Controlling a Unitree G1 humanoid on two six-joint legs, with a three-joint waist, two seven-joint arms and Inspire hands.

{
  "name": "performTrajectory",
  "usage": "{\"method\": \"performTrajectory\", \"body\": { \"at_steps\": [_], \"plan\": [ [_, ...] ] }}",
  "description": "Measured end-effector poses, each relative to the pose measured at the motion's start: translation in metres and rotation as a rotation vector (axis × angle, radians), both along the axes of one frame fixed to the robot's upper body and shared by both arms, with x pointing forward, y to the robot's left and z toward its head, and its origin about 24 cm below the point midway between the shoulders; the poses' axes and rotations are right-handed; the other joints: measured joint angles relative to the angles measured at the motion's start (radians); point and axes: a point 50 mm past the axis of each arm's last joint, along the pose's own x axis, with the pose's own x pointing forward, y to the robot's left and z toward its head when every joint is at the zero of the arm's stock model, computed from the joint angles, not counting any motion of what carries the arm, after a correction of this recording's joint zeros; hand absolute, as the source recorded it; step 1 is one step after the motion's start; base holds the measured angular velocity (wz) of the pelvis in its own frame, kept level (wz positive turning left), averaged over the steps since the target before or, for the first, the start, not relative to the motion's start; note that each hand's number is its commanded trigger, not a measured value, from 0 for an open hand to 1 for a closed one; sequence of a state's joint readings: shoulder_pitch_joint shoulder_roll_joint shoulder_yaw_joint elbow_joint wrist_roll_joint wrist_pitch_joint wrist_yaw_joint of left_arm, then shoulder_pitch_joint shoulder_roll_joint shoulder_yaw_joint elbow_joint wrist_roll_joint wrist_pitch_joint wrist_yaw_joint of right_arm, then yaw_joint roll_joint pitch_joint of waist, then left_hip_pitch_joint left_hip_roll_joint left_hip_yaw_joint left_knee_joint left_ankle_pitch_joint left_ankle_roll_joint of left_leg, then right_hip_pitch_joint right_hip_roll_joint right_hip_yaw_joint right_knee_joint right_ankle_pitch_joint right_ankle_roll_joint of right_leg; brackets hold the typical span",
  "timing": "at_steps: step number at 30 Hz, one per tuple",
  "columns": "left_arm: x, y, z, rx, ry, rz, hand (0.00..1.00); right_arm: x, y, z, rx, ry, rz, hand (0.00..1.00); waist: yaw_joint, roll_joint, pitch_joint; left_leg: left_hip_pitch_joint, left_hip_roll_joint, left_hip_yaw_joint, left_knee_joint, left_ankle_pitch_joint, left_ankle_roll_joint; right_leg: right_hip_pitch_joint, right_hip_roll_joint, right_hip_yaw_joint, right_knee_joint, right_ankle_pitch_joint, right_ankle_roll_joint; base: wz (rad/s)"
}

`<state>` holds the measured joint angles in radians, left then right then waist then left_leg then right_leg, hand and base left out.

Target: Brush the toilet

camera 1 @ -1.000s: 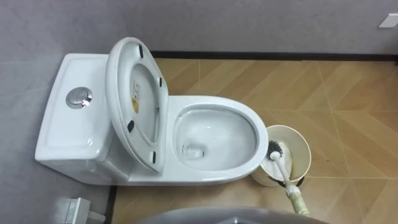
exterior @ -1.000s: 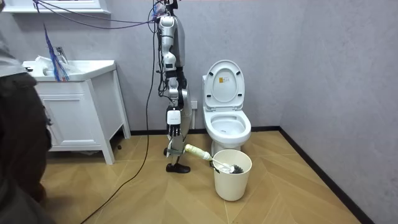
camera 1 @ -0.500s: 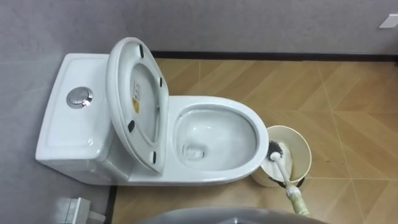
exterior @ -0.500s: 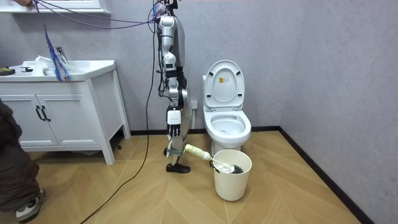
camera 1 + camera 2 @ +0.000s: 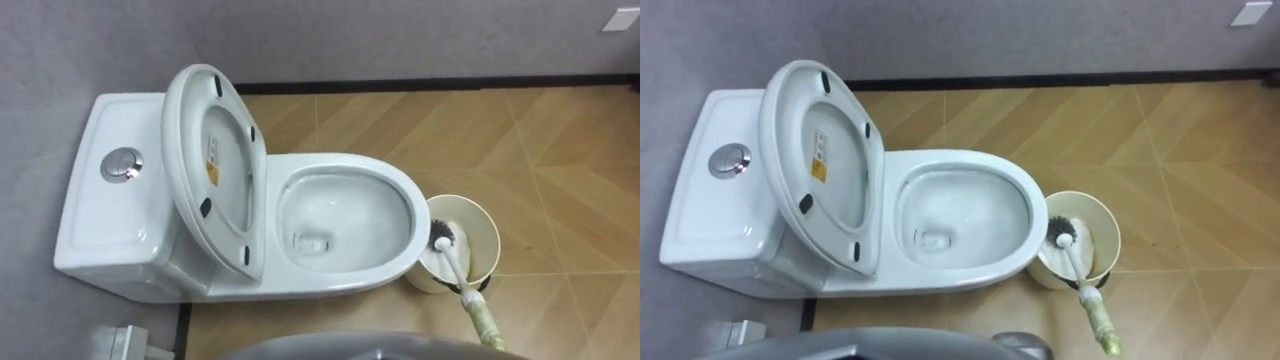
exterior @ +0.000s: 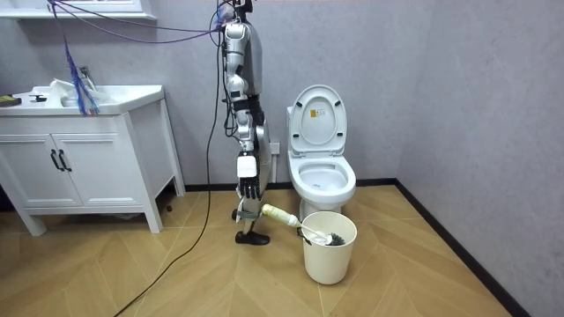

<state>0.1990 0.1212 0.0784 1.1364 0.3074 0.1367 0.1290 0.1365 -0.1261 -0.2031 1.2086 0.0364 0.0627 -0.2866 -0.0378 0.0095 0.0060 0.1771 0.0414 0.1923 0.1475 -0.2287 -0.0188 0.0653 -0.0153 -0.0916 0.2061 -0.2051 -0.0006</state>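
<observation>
A bathroom is shown: a white toilet [image 5: 345, 163] with raised lid is set against a grey wall [image 6: 441, 79], a white vanity cabinet [image 6: 92, 167] with a basin [image 6: 106, 92] is placed nearby, and wood-patterned tiles [image 5: 560, 140] are laid underfoot.

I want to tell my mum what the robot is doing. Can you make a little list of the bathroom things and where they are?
toilet: white, bowl open
lid: raised, standing up by the tank
brush: head down in the bucket, handle slanting out toward the robot
bucket: pale, on the floor close to the bowl's front
right hand: hangs low at the handle's end; grip unclear
robot: stands beside the toilet, looking down at it
brushing: not yet begun
</observation>
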Motion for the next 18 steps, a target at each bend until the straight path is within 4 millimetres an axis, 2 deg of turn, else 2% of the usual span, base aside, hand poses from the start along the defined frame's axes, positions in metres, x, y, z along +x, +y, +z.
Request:
{"method": "performTrajectory", "body": {
  "at_steps": [5,7,12,14,18],
  "plan": [
    [0.004,0.001,0.001,0.003,-0.07,0.03,0.0,0.035,-0.011,0.014,-0.148,-0.181,0.0,0.0,-0.008,-0.008,-0.0023,0.0,0.0,0.007,0.001,0.0,0.0,-0.006,0.0,-0.001,-0.001,0.001,0.0,-0.03],
    [0.007,0.002,0.002,0.005,-0.093,0.026,0.0,0.057,-0.016,0.026,-0.245,-0.29,0.025,0.0,-0.008,-0.012,-0.0025,-0.009,0.002,0.019,0.001,0.0,0.0,-0.015,0.002,-0.002,-0.004,0.007,-0.002,-0.1],
    [0.014,0.002,0.003,0.006,-0.166,0.063,0.0,0.076,-0.017,0.038,-0.352,-0.405,0.038,0.0,0.006,-0.023,-0.0042,-0.01,0.002,0.021,0.001,0.0,0.0,-0.015,0.003,-0.002,-0.005,0.009,-0.002,0.0],
    [0.016,0.002,0.004,0.011,-0.183,0.059,0.0,0.078,-0.016,0.042,-0.384,-0.43,0.056,0.0,0.012,-0.023,-0.0059,-0.011,0.002,0.022,0.001,0.0,0.0,-0.015,0.003,-0.002,-0.006,0.009,-0.002,0.0],
    [0.023,0.004,0.005,0.008,-0.24,0.067,0.0,0.1,-0.012,0.062,-0.476,-0.579,0.132,0.0,0.017,-0.019,-0.0078,-0.029,0.003,0.016,0.002,0.0,0.0,-0.03,0.003,0.0,0.0,0.01,-0.003,-0.04]
  ]
}}
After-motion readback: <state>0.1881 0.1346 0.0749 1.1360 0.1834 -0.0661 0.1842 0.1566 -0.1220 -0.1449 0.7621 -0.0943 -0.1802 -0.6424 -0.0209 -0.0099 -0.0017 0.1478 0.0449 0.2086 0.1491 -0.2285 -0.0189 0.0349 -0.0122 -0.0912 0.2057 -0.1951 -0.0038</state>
